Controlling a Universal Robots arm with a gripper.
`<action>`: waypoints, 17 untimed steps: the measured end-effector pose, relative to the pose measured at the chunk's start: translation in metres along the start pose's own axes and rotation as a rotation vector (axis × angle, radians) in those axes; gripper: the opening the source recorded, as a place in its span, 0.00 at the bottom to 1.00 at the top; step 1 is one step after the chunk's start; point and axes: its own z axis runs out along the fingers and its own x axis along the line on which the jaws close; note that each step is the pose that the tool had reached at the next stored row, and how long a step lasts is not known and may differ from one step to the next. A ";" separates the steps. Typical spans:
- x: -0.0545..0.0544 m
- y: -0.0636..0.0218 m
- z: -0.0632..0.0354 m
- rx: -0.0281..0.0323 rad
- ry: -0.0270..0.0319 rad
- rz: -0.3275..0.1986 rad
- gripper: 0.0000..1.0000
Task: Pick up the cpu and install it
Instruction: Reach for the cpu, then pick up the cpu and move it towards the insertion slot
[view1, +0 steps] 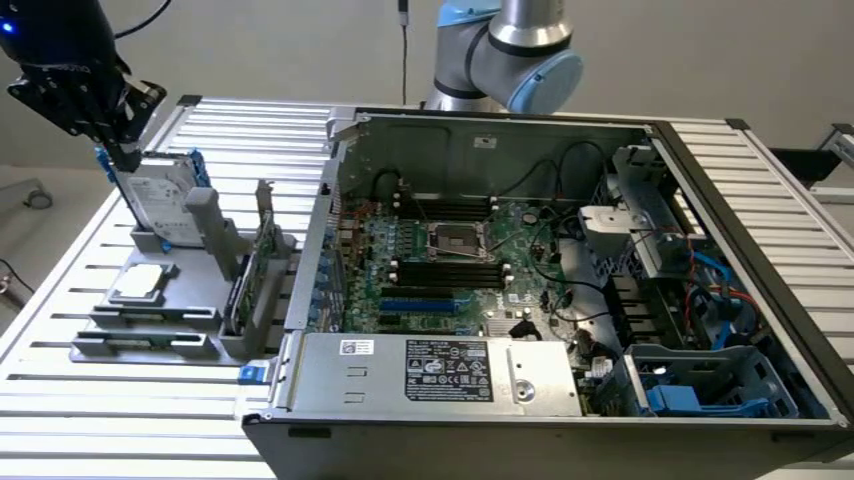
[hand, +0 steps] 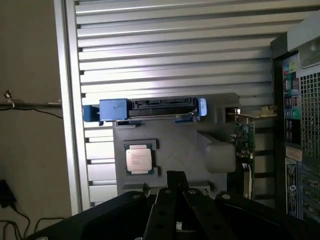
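So: the slatted alu surface (view1: 80, 430) carries everything. The open PC case (view1: 507, 120) lies on its side w/ the panel off, presumably so the green mobo (view1: 400, 290) faces up for top-down access. The socket (view1: 454, 238), a dark metal frame, sits mid-board w/ RAM slots either side. The PSU (view1: 447, 372) runs along the near wall. A grey shroud (view1: 603, 228) and loose cables sit towards the exterior view's right. Case walls and cables look like the main clutter round the socket.

The grey parts fixture (view1: 147, 335) rests on the surface just beside the case, on the exterior view's left. It's prob there to keep each part at a known pose. The HDD (view1: 158, 205) w/ blue brackets stands on edge in its slot. An expansion card (view1: 263, 250) stands upright nearer the case.

The pincer (view1: 124, 155) hangs over the fixture near the HDD's top edge, fingers (hand: 162, 210) pressed together, nothing in them. Exterior view can't settle whether it touches the HDD. Wrist view suggests it's well clear.

Last, the cpu (view1: 142, 283) lies flat in its own recess of the fixture, metal lid up, on the near side of the HDD, not yet picked. The HDD and a grey post (view1: 214, 225) are its tallest neighbours, imo the things to mind there.
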 end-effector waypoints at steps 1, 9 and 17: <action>0.004 -0.0003 0.0009 0.0004 0.0011 0.000 0.11; 0.037 -0.0027 0.0068 0.0034 0.0184 0.001 0.11; 0.038 -0.0027 0.0067 0.0036 0.0195 0.001 0.11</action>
